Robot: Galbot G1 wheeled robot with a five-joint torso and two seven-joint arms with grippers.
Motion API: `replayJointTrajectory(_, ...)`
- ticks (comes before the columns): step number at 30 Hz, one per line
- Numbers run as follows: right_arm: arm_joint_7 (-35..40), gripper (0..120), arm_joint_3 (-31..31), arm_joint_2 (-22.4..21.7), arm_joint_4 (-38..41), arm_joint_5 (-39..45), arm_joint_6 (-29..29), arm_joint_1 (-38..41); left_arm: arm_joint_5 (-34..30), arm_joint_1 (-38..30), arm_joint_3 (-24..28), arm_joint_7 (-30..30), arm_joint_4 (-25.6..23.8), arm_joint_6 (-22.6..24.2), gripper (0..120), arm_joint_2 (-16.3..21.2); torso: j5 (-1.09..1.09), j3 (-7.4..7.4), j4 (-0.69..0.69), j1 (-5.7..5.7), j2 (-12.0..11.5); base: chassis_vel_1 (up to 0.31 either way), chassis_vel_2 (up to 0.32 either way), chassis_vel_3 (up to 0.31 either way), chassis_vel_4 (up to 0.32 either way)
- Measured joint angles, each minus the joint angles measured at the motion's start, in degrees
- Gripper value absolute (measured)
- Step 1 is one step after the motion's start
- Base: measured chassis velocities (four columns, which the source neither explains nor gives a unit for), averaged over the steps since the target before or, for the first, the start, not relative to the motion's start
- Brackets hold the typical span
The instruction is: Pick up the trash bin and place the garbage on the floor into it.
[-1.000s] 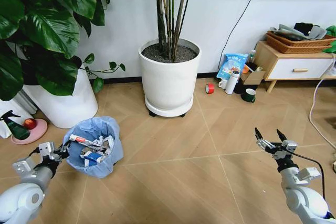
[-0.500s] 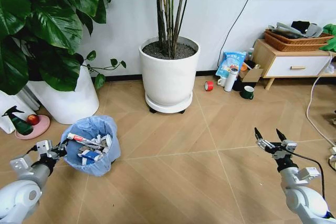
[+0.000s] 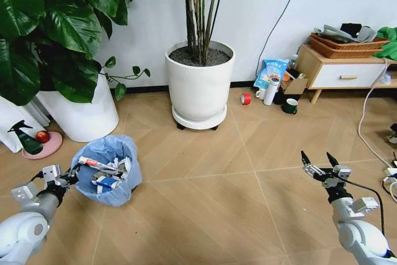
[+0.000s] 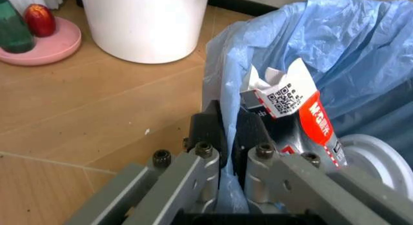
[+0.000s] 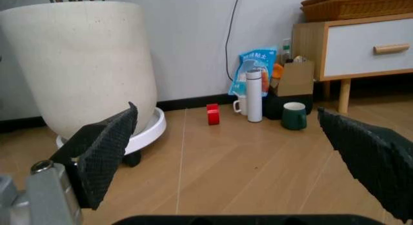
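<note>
Left hand (image 4: 226, 138) clamped on rim of trash bin (image 3: 108, 178) holding garbage (image 3: 107, 175), right hand (image 3: 321, 164) wide open, empty, above floor (image 3: 217, 203)

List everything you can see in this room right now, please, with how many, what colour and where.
bin: one, blue-bagged, floor front left, holding litter
plant pots: two, white, by the wall
spray bottle: one, green, on a pink dish, far left
tape roll: one, red, near the cabinet
flask: one, white, beside the tape
mugs: two, one green, one white, by the cabinet
cabinet: one, wood and white, right, basket on top
left gripper: fingers clamped on the bin's rim
right gripper: fingers open, above bare floor
</note>
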Motion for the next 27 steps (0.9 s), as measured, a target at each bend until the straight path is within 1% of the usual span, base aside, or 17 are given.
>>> replayJointTrajectory(11, -0.61, 100, 0.07, -0.24, 0.48, 0.09, 0.03, -0.65, -0.82, -0.03, -0.43, -0.49, -0.76, 0.21, 0, 0.67, 0.01, 0.0, 0.0, 0.0, 0.0, 0.054, -0.052, -0.056, 0.063)
replayJointTrajectory(22, -0.88, 100, 0.16, -0.54, 1.19, 0.14, 0.11, -0.93, -1.14, 0.24, -1.06, -0.49, -0.9, 0.23, 0, 1.01, 0.0, 0.0, 0.01, 0.0, 0.0, 0.139, -0.132, -0.134, 0.135)
replayJointTrajectory(23, -0.97, 100, 0.21, -0.57, 1.26, 0.14, 0.16, -1.04, -1.3, 0.3, -1.37, -0.48, -0.91, 0.23, 0, 1.16, 0.0, 0.0, -0.01, 0.0, 0.0, 0.132, -0.121, -0.133, 0.125)
replayJointTrajectory(27, -1.1, 100, 0.23, -0.58, 1.36, 0.1, 0.24, -1.24, -1.35, 0.65, -1.66, -0.39, -1.19, 0.24, 0, 1.19, 0.0, 0.0, -0.01, -0.01, 0.0, 0.122, -0.111, -0.126, 0.112)
